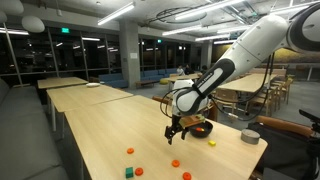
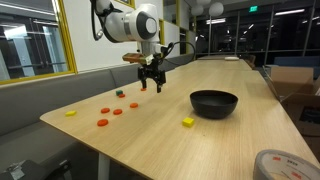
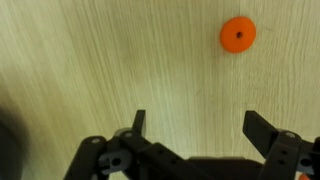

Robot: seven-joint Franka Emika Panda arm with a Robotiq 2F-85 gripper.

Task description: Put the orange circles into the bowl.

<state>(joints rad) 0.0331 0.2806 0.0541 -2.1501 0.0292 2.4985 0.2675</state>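
no text, label, brand or number is legible in any view.

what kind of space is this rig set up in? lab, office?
Probably an office canteen or common area, not a lab: rows of long wooden tables, a grey bench along dark windows, and ceiling strip lights.

A long wooden table (image 2: 150,140) has small things on it. A little green block (image 1: 128,172) sits near one end. A yellow piece (image 2: 187,122) lies flat. A grey round thing (image 1: 250,137) rests by the edge. A brown box (image 2: 290,80) stands beside the table.
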